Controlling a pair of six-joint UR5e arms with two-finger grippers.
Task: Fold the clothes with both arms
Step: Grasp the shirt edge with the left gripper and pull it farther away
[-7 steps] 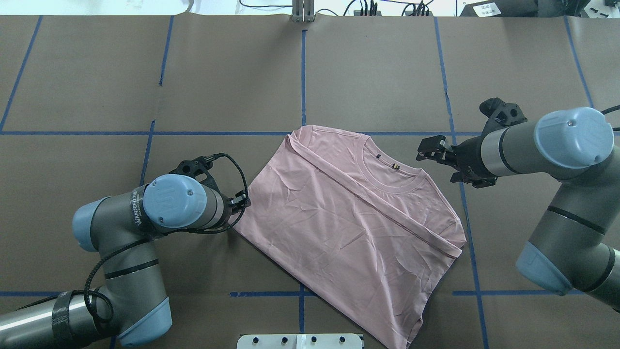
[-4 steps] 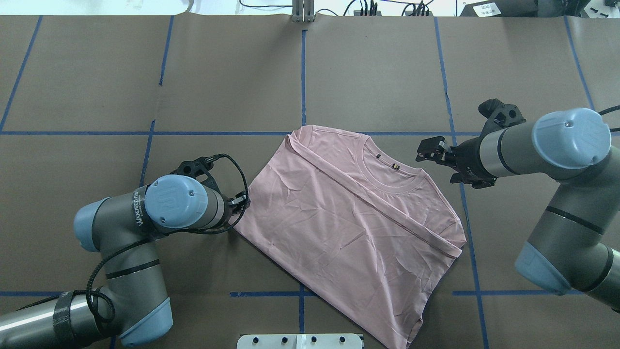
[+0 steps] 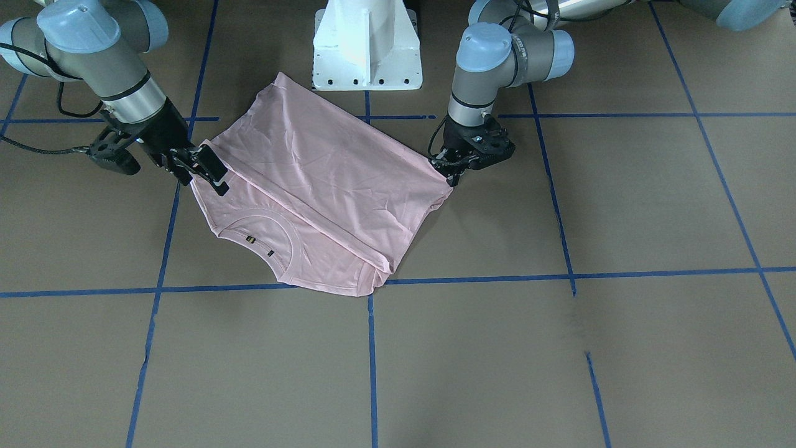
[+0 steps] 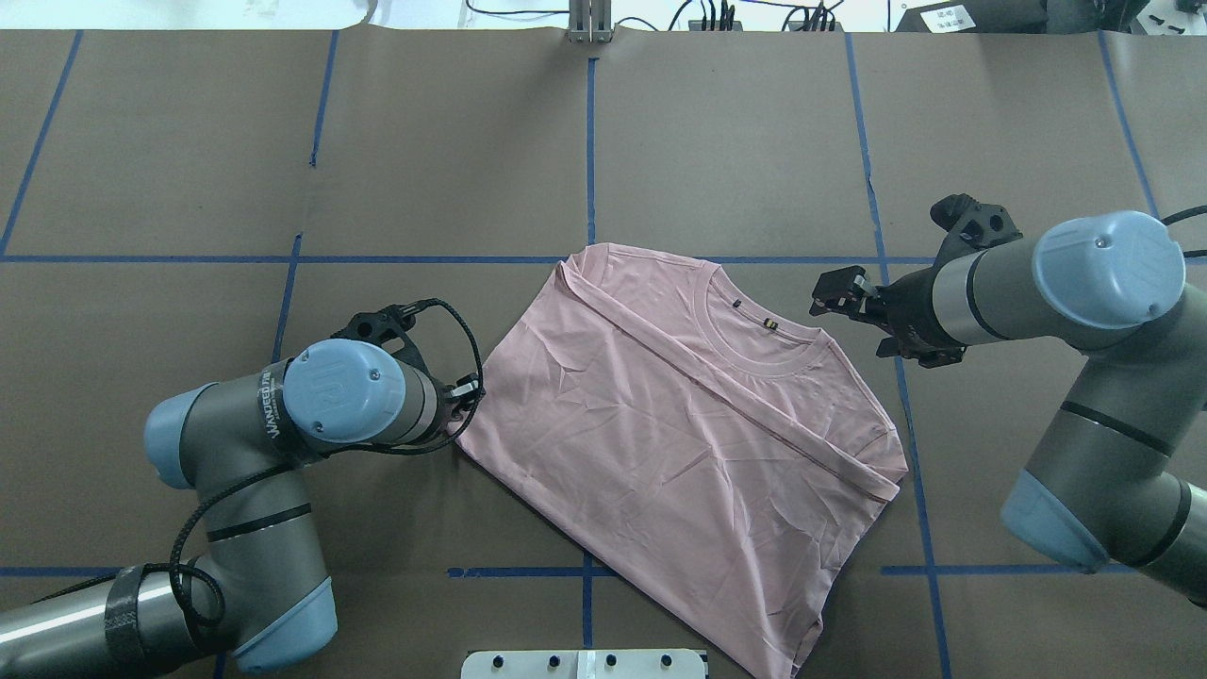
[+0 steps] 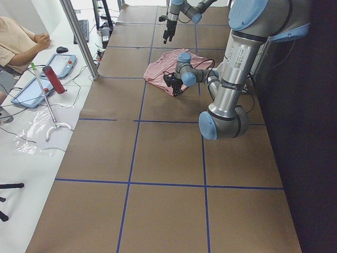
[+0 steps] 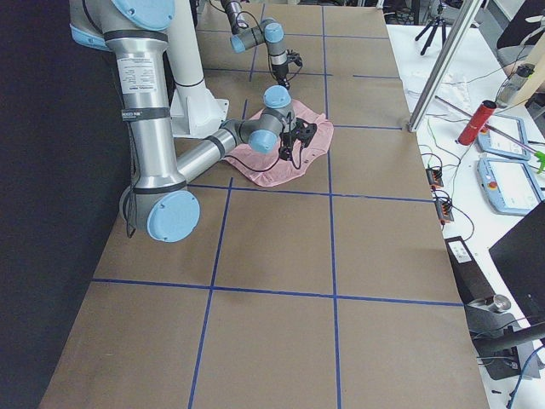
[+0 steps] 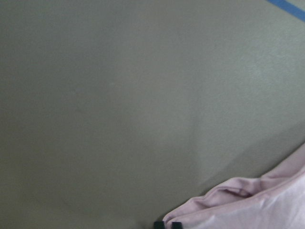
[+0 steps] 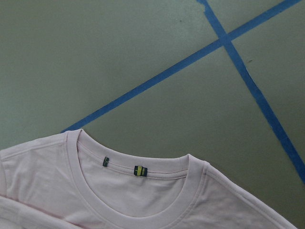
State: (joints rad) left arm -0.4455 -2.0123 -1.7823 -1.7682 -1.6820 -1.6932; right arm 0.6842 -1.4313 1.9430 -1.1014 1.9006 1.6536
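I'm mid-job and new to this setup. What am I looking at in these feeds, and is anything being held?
Two jointed robot arms work at a brown table marked with blue tape. One feed looks down from behind the robot, one faces it, two watch from the table's ends, and each wrist carries a close-up camera. A pink T-shirt, partly folded, lies flat. The left pincer is down at its corner; a grip cannot be confirmed. The right pincer hangs open near the collar, holding nothing.
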